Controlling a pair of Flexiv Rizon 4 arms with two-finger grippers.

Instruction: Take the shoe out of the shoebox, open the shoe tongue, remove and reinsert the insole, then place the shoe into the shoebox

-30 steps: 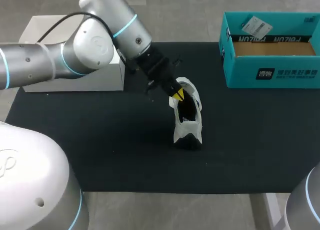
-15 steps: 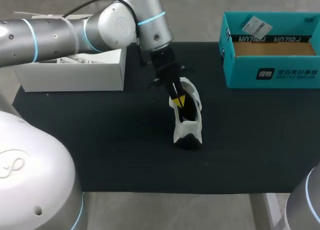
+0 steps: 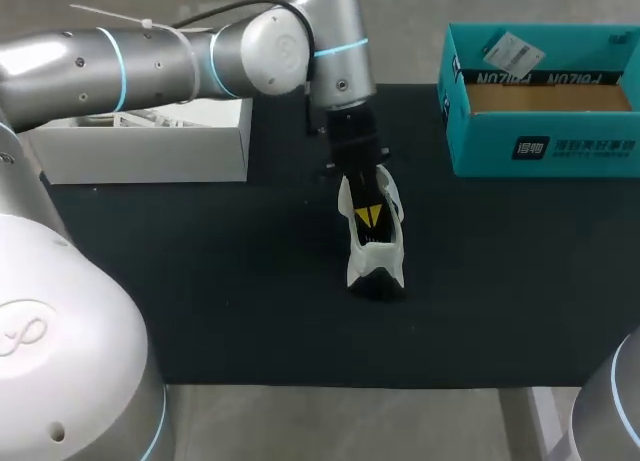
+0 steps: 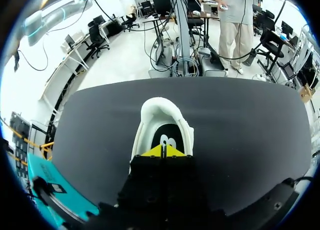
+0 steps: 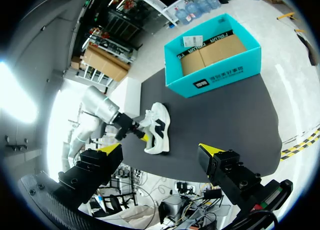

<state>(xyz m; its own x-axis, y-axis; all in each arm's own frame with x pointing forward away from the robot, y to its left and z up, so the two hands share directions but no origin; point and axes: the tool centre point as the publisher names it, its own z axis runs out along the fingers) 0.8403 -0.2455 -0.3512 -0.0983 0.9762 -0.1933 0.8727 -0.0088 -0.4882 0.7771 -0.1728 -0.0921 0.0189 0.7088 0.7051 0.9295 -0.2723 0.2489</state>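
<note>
A white shoe (image 3: 374,243) with black trim rests on the black mat (image 3: 200,281), left of the teal shoebox (image 3: 540,131). My left gripper (image 3: 368,216) comes down from the far side with its yellow tips pressed together inside the shoe's opening. In the left wrist view the shut gripper (image 4: 162,151) sits just over the black insole (image 4: 168,138), ringed by the shoe's white collar (image 4: 159,106); nothing shows between the tips. My right gripper (image 5: 161,150) hangs open high above the table, far from the shoe (image 5: 157,125) and the shoebox (image 5: 215,60).
An open white box (image 3: 150,146) stands at the mat's back left, close to my left arm. The teal shoebox holds brown card and a paper tag (image 3: 512,53). Bare mat lies in front of and to both sides of the shoe.
My left arm has swung right, from beside the shoe to right over it. Its shut tips have gone further into the shoe's opening. The shoe has stayed put.
</note>
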